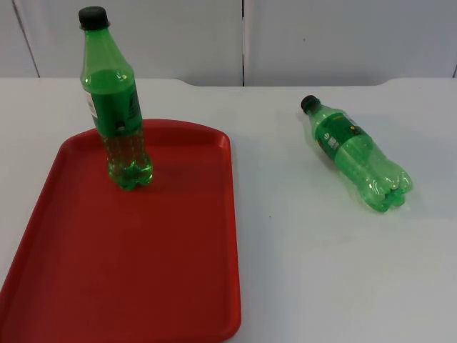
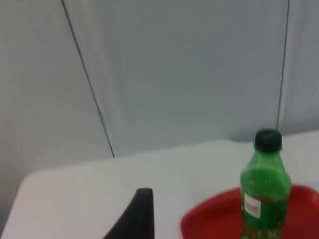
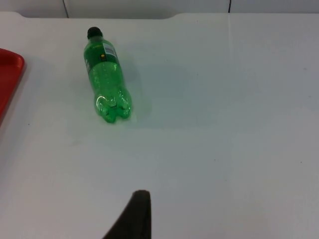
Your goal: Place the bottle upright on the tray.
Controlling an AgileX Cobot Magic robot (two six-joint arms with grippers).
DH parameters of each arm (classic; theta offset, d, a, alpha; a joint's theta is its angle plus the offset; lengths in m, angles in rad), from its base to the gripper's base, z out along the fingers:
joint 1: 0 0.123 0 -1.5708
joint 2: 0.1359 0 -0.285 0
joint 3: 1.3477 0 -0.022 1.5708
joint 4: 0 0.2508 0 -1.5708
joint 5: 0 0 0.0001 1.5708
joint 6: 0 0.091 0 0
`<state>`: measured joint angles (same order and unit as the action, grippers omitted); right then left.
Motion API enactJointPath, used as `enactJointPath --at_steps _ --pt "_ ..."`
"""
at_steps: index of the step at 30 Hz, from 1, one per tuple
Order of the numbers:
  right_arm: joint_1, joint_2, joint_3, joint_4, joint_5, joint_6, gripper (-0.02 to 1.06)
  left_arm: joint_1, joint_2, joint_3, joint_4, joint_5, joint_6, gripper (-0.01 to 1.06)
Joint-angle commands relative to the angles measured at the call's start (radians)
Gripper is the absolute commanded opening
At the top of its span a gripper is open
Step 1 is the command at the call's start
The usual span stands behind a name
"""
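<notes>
Bottles of green translucent plastic with black caps are seen in two places: one (image 1: 118,114) stands upright on the smooth red tray (image 1: 143,286), the other (image 1: 355,153) lies on its side on the white tabletop (image 1: 321,271), well apart from the tray. Both the left claw (image 2: 137,216) and the right claw (image 3: 132,216) are open, and nothing is seen held. The lying bottle is best gripped across its ribbed, lobed body and tipped cap-up before being set down.
</notes>
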<state>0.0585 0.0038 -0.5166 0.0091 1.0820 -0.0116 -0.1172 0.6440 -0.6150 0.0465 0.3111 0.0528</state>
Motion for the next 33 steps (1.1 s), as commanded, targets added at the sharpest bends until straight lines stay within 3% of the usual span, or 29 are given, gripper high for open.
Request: enactJointPath --at_steps 1,11,27,33 --pt "-0.009 -0.004 0.001 0.002 -0.005 -0.001 0.95 0.002 -0.005 -0.032 -0.023 0.085 -0.008 1.05" --pt "-0.009 -0.004 0.001 0.002 -0.005 -0.001 0.95 0.002 -0.005 -0.129 -0.154 0.202 -0.008 1.05" --pt "-0.009 -0.004 0.001 0.002 -0.005 -0.001 0.95 0.002 -0.141 -0.16 -0.079 0.306 -0.016 1.05" --pt "-0.009 -0.004 0.001 0.002 -0.005 -0.001 0.95 0.002 -0.2 -0.16 -0.033 0.414 -0.066 1.05"
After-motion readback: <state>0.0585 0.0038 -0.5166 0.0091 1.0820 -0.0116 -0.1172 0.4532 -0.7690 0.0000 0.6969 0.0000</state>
